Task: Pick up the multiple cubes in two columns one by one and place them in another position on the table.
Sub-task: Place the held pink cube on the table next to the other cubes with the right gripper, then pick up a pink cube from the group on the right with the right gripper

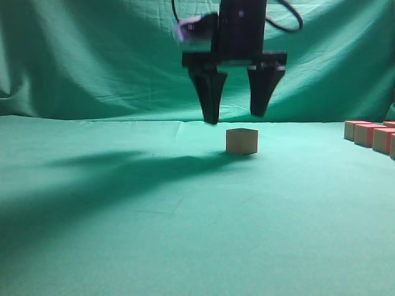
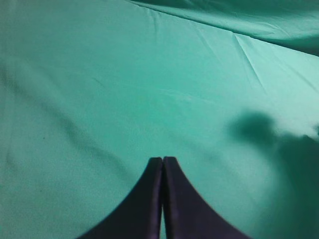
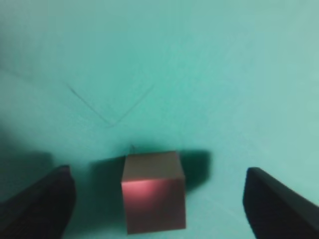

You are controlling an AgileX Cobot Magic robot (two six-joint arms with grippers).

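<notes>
Your right gripper (image 1: 236, 117) hangs above a single cube (image 1: 241, 140) at mid-frame, jaws spread wide, nothing between them. The cube sits flat on the green tabletop (image 1: 154, 234), clear of both fingers, so it reads as released at a new spot. In the right wrist view the cube (image 3: 153, 191) lies at the bottom centre with a finger well off each side, room enough to lift straight up without nudging it. More cubes (image 1: 372, 133) line up at the right edge, close together, likely the supply you pull from next. Your left gripper (image 2: 162, 164) is clenched, fingers pressed together over bare cloth, grasping nothing, parked out of the way.
</notes>
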